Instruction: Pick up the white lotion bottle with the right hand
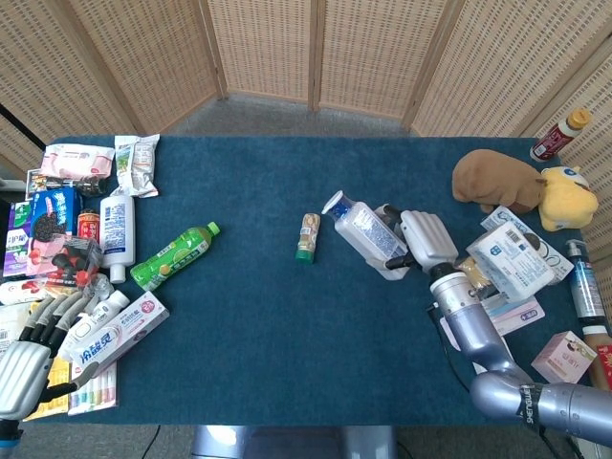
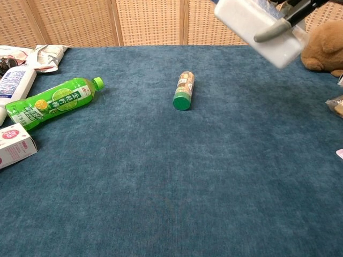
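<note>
The white lotion bottle [image 1: 366,233] with a blue cap hangs well above the blue table, tilted with its cap end up and to the left. My right hand [image 1: 424,241] grips it around the base end, fingers wrapped over the body. In the chest view the white lotion bottle [image 2: 257,29] shows at the top right edge, a finger of my right hand [image 2: 278,29] across it, its cap cut off by the frame. My left hand [image 1: 27,359] hovers at the table's near left corner, fingers spread and holding nothing.
A small green-capped bottle [image 1: 306,236] lies at mid-table, left of the lifted bottle. A green drink bottle [image 1: 173,256], toothpaste boxes [image 1: 110,337] and snack packs crowd the left side. Plush toys [image 1: 521,185], packets [image 1: 512,253] and boxes fill the right edge.
</note>
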Controlling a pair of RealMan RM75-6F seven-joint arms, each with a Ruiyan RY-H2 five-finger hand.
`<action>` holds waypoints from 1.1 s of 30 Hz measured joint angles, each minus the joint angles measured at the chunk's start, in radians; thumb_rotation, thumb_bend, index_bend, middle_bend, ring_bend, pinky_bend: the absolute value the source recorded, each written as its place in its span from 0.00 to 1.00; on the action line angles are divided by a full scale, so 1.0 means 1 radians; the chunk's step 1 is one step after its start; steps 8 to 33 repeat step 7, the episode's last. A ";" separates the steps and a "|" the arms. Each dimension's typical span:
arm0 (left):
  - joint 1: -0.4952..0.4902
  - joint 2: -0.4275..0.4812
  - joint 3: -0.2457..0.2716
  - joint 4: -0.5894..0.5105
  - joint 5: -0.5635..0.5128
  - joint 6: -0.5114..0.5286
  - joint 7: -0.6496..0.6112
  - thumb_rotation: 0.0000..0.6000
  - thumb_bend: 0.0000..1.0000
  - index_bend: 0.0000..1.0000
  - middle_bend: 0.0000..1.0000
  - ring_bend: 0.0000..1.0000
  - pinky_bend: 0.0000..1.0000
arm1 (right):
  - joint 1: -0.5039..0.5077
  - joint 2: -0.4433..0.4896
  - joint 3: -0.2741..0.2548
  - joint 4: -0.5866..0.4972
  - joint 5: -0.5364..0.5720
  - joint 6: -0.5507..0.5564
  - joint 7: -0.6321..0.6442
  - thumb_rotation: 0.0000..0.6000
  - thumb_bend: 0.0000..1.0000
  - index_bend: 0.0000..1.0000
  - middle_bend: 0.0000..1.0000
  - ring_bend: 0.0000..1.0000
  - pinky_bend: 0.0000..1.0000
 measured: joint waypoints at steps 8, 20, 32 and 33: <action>0.005 -0.004 0.003 0.009 0.003 0.008 -0.006 1.00 0.31 0.00 0.00 0.00 0.00 | -0.019 0.038 0.021 -0.062 -0.029 0.005 0.032 1.00 0.20 0.66 1.00 1.00 1.00; 0.005 -0.004 0.003 0.009 0.003 0.008 -0.006 1.00 0.31 0.00 0.00 0.00 0.00 | -0.019 0.038 0.021 -0.062 -0.029 0.005 0.032 1.00 0.20 0.66 1.00 1.00 1.00; 0.005 -0.004 0.003 0.009 0.003 0.008 -0.006 1.00 0.31 0.00 0.00 0.00 0.00 | -0.019 0.038 0.021 -0.062 -0.029 0.005 0.032 1.00 0.20 0.66 1.00 1.00 1.00; 0.005 -0.004 0.003 0.009 0.003 0.008 -0.006 1.00 0.31 0.00 0.00 0.00 0.00 | -0.019 0.038 0.021 -0.062 -0.029 0.005 0.032 1.00 0.20 0.66 1.00 1.00 1.00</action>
